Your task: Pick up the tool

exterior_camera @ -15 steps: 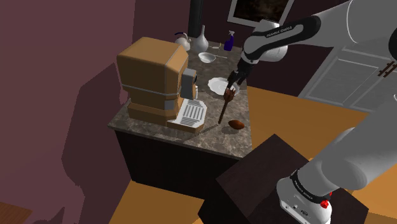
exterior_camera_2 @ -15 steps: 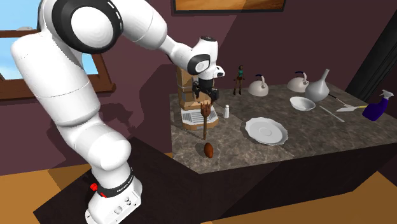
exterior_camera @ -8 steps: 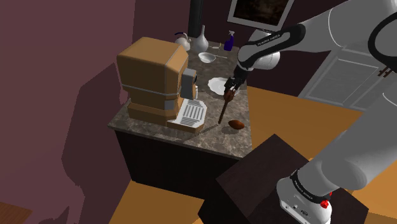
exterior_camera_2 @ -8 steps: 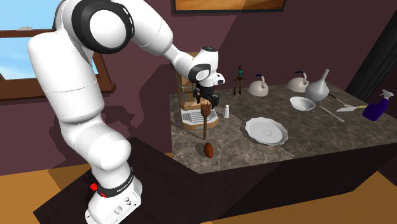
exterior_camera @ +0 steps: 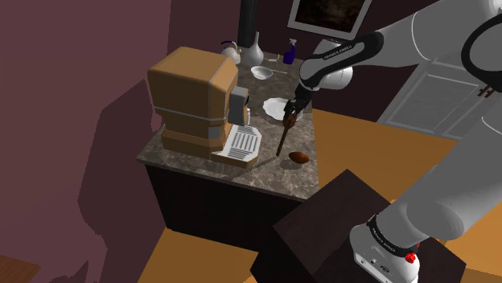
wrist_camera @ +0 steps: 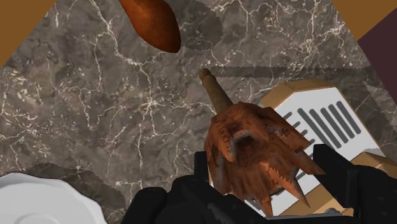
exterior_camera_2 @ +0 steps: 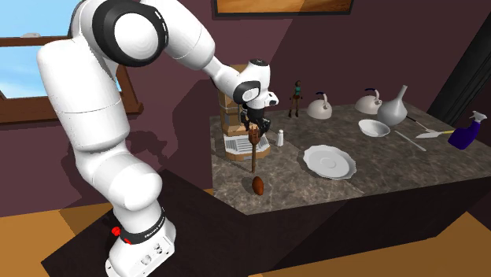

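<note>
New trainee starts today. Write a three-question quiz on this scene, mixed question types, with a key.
1. True or false: the end effector is shut on the brush.
2. Which lies on the counter nearest the brush's handle tip? A) white plate B) brown oval object C) spray bottle
3. Name the big appliance to the shoulder view's left of the brush.
Key: 1 false; 2 B; 3 the brown coffee machine.

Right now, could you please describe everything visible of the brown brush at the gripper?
The brush is reddish brown, with a ragged, bristly head and a thin straight handle. It stands nearly upright, head up, handle pointing down at the marbled counter. The open gripper's fingers stand either side of its head. Whether the handle tip touches the counter is unclear.
</note>
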